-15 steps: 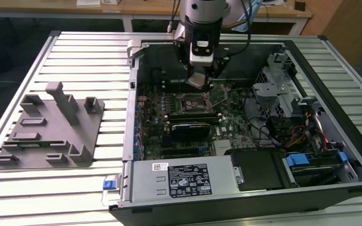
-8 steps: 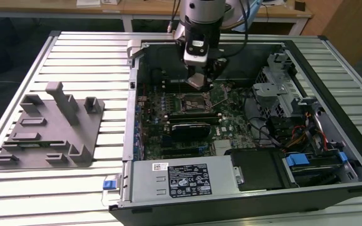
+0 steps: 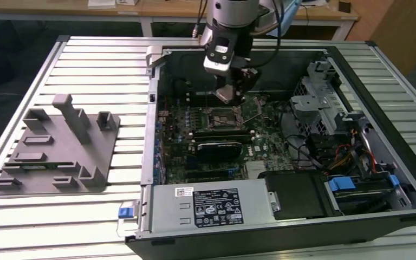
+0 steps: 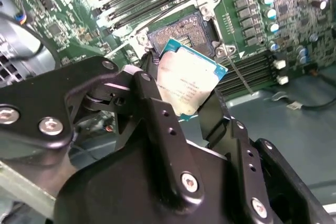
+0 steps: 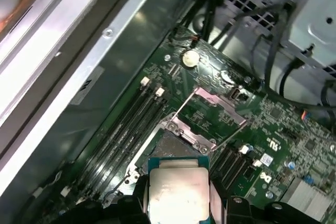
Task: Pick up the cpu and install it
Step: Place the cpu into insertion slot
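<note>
I have the black two-finger gripper (image 3: pixel 229 96) closed on the small flat square cpu with a silver-grey metal top (image 4: pixel 185 80). It pinches opposite edges, which I judge spares the contacts underneath. The cpu hangs over the square open socket (image 4: pixel 184 31) on the green motherboard (image 3: pixel 193 138) inside the open black computer case (image 3: pixel 280 238). The socket's metal retention frame (image 5: pixel 215 106) is flipped back, leaving access. The grey plastic tray with posts (image 3: pixel 56 146) sits well apart on the slatted surface (image 3: pixel 85 59).

Grey post tray (image 3: pixel 56 154) on slatted table (image 3: pixel 49 225), beside open computer case (image 3: pixel 266 239).
</note>
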You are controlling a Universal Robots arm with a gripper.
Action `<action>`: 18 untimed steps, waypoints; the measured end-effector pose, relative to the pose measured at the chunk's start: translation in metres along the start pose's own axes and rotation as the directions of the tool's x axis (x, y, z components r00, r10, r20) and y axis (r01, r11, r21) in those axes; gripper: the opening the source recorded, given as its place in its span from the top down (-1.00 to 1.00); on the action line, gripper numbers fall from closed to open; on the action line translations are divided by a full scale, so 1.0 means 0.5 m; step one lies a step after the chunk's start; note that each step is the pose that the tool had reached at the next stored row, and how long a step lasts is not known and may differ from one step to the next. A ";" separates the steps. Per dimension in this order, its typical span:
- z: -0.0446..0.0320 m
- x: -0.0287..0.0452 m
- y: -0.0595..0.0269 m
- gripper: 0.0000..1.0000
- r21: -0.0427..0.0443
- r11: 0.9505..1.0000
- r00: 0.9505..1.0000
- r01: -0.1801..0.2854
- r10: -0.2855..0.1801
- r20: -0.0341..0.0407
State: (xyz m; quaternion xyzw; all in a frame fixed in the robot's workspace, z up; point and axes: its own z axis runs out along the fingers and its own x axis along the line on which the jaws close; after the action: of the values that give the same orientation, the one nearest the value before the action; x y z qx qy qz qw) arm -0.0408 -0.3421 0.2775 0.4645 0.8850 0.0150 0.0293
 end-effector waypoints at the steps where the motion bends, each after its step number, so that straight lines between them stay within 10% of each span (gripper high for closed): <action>1: 0.000 0.000 0.000 -0.09 0.001 1.000 1.000 -0.018 0.018 0.001; 10: 0.000 0.000 0.000 -0.09 0.006 0.984 0.984 -0.180 0.180 0.011; 18: 0.001 0.000 0.000 -0.09 0.010 0.947 0.947 -0.321 0.321 0.020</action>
State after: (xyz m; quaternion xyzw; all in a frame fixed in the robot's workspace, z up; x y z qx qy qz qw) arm -0.0408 -0.3421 0.2769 0.6026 0.7974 0.0095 0.0316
